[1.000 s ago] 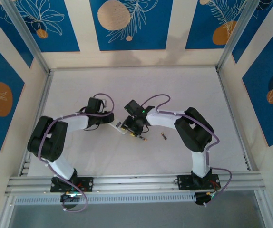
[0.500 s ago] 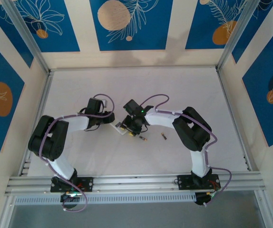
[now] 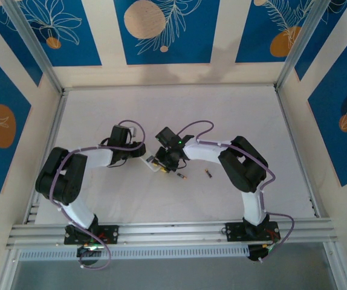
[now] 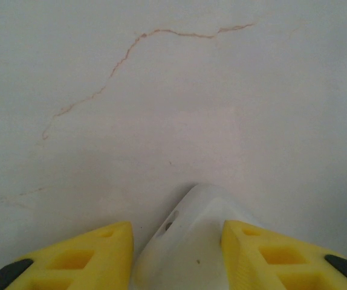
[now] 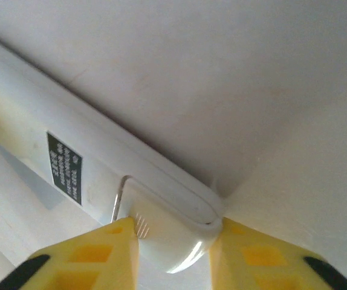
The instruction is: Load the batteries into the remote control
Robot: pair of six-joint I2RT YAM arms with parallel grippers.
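Though clamped at one end by the left gripper (image 4: 175,228), jaws part-way closed and pressed against both sides of the remote control (image 4: 185,257), nowhere near loaded. Just ahead of the right gripper (image 5: 173,229), a rounded white edge, apparently of that same remote, flanked closely by the jaws; impossible to tell whether pinched or merely bracketed. Further along from that gripper, to its left, a small dark label (image 5: 64,168) on the white casing. Behind the right gripper, toward its own arm's base and well clear of the left gripper, the batteries (image 3: 181,176) (image 3: 208,174) loose on the table (image 3: 131,109), apart from each other and from the remote. Judged from this: steadying done, loading not begun. Left to do: fetching each battery, seating both in the compartment, presumably closing up.
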